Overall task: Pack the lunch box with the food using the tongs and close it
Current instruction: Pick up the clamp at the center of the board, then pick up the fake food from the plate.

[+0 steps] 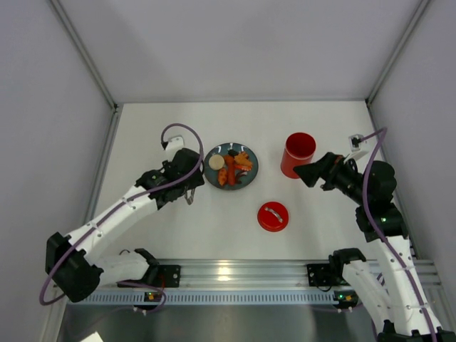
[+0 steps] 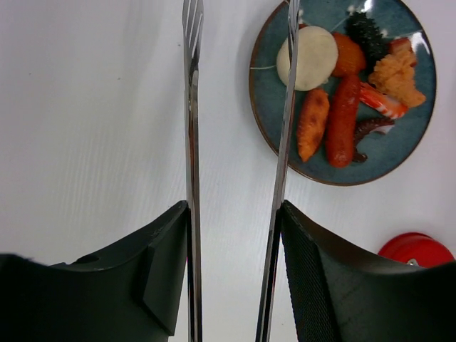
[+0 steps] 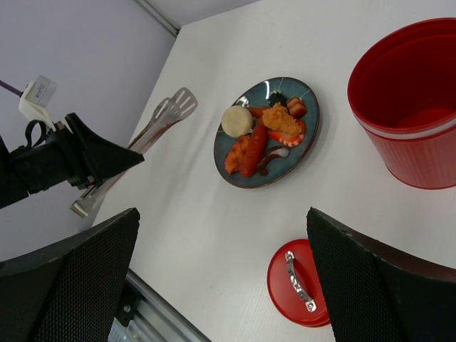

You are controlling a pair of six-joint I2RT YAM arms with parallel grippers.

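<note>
My left gripper point(image 2: 235, 214) is shut on the tongs point(image 2: 191, 142), one slim arm against each finger. The tongs point at the blue plate point(image 2: 413, 142). Their right tip lies short of the round beige disc point(image 2: 313, 57) and their left tip is over bare table. The rest of the food point(image 2: 343, 121), orange-red pieces and dark bits, lies on the plate. The red lunch box point(image 1: 298, 153) stands open and upright to the right of the plate. Its red lid point(image 1: 273, 216) with a silver handle lies flat on the table. My right gripper point(image 1: 303, 174) is open beside the lunch box, holding nothing.
The white table is walled at the back and on both sides. A metal rail point(image 1: 235, 274) runs along the near edge between the arm bases. In the right wrist view the lid point(image 3: 299, 285) lies just below the right fingers.
</note>
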